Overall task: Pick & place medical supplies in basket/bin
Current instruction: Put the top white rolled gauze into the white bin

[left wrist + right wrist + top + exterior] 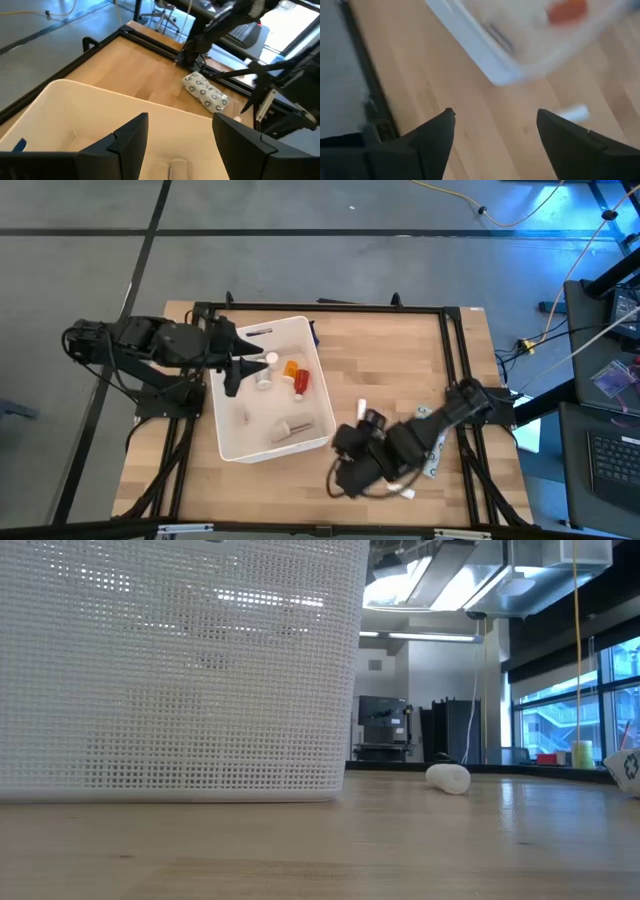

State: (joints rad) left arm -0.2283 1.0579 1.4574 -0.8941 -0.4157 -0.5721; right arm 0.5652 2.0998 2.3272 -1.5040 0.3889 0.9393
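White tub [232,442] under left tool [238,366], spread, right tool [345,480] spread beside tub

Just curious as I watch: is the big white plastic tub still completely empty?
No, the big white plastic tub already holds an orange pill bottle and several white items.

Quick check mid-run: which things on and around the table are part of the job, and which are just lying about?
Job:
white tub, left gripper open above it
inside it: orange pill bottle, red bottle, white bottle, beige roll
on the table: white tube, dotted white packet
right gripper, open over the wood

Lying about:
yellow cable on the floor
laptop beside the table
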